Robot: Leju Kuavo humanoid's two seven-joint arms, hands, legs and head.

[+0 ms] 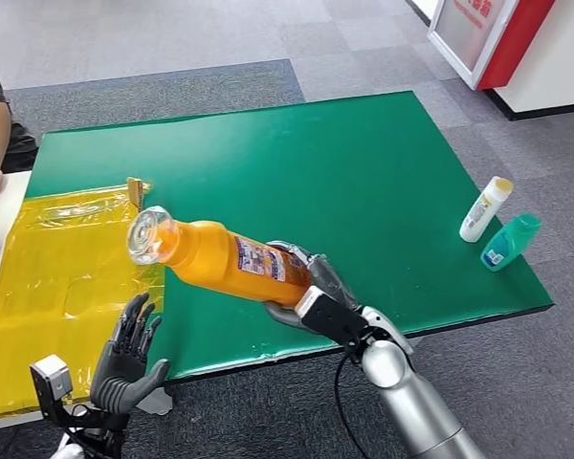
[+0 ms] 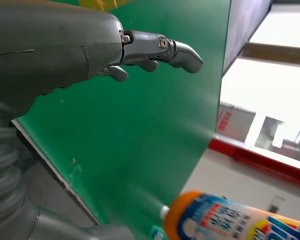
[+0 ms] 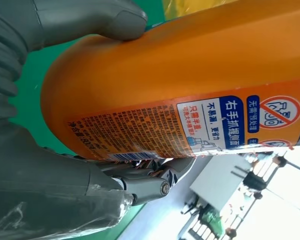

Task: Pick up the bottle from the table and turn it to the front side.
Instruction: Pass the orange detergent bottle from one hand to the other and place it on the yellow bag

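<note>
Right hand [image 1: 309, 287]: fingers clamped around the base of the orange bottle [image 1: 219, 256], held tilted above the green tabletop [image 1: 356, 163], cap end leftward. Left hand [image 1: 125, 359]: fingers apart, holding nothing

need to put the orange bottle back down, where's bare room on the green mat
The middle and far side of the green mat are bare, between the yellow sheet and the two small bottles, white and teal, at the right edge. The right robot hand holds the orange bottle over the near edge.
</note>
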